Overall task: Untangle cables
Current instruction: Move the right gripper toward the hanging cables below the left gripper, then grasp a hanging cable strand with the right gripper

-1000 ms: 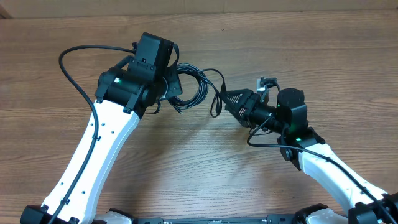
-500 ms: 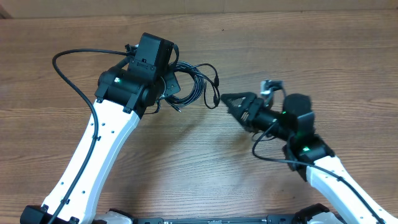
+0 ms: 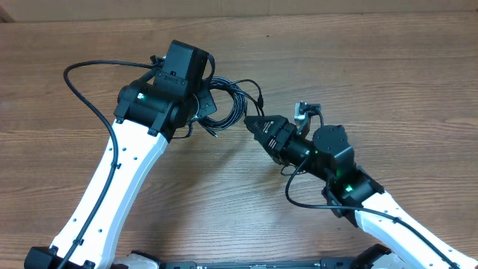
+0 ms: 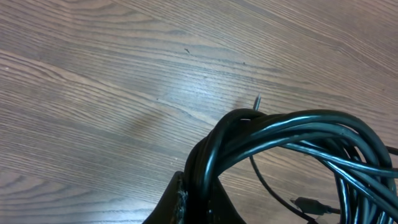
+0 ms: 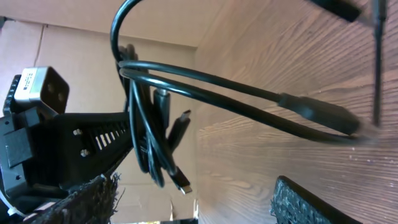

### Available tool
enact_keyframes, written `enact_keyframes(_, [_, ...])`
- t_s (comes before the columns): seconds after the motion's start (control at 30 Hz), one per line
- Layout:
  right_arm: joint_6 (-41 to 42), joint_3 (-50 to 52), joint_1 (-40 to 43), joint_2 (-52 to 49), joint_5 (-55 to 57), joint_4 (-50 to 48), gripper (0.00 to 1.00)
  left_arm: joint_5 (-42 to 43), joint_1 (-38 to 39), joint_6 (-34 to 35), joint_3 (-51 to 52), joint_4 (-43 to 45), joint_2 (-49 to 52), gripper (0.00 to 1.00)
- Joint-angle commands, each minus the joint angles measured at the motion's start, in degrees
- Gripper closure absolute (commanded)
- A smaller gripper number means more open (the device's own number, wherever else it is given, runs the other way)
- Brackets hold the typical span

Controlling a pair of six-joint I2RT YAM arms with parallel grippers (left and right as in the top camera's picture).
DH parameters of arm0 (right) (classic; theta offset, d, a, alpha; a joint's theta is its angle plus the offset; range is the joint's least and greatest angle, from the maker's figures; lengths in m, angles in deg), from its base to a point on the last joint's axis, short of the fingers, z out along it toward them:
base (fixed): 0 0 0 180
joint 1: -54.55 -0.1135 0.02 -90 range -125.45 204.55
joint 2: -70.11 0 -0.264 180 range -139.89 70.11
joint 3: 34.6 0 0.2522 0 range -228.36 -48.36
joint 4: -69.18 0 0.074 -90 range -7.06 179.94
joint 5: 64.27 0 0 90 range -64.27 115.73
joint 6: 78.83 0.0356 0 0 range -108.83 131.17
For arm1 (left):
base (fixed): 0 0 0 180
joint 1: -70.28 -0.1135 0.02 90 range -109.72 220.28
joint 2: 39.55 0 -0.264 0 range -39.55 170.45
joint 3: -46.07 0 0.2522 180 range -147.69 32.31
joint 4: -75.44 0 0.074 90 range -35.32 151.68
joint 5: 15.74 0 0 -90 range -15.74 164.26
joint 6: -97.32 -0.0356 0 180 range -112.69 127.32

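The tangled bundle of thin black cables with small metal plugs hangs toward 12 o'clock above the brown wood-grain worktop. The left fingers are clamped tight on the bundle's 9 o'clock side. The right fingers stand spread and empty at its 4 o'clock, tips near a loop.

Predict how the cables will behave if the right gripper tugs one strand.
Probably floppy: the cables curl in loose loops from the shut left gripper. Likely light, being so thin. One tugged strand may drag the rest, since the loops overlap.
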Motion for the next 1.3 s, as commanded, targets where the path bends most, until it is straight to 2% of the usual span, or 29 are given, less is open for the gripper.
enact_keyframes(0.0, [0.8, -1.3, -0.7, -0.3, 6.8, -1.0, 0.29, 1.7, -0.2, 1.2, -1.2, 0.2, -0.1, 0.96])
enact_keyframes(0.17, [3.5, -1.3, -0.7, -1.7, 7.4, -3.9, 0.39, 2.8, -0.2, 1.2, -1.2, 0.3, -0.1, 0.96])
enact_keyframes(0.4, [9.2, -1.3, -3.3, -5.7, 6.8, -11.0, 0.43, 5.0, -0.2, 1.2, -1.2, 0.3, -0.1, 0.96])
enact_keyframes(0.6, [9.4, -1.3, -4.7, -8.9, 10.9, -15.0, 0.47, 6.9, 0.2, 1.2, -1.2, 0.5, -0.1, 0.96])
enact_keyframes(0.83, [9.0, -1.3, -4.7, -11.3, 11.5, -17.0, 0.62, 4.3, 3.7, 1.2, -1.2, 0.4, -0.1, 0.96])
enact_keyframes(0.9, [7.1, -1.3, -4.7, -11.6, 11.8, -16.5, 0.67, 3.4, 4.5, 1.1, -1.2, 0.3, -0.1, 0.96])
enact_keyframes(1.03, [2.1, -1.3, -4.7, -11.9, 13.2, -13.4, 0.9, 3.6, 5.0, 1.0, -1.2, 0.1, -0.1, 0.96])
enact_keyframes(1.1, [-1.2, -1.3, -4.7, -11.9, 13.2, -11.7, 0.96, 3.7, 4.8, 1.0, -1.2, 0.1, -0.1, 0.96])
enact_keyframes(1.2, [-7.1, -1.3, -4.7, -11.9, 13.2, -10.0, 0.96, 6.2, 3.4, 3.3, -1.2, 0.8, -0.1, 0.96])
enact_keyframes(1.27, [-12.0, -1.3, -4.7, -11.9, 13.2, -9.3, 0.96, 11.9, 1.9, 5.6, -1.2, 1.9, -0.1, 0.96])
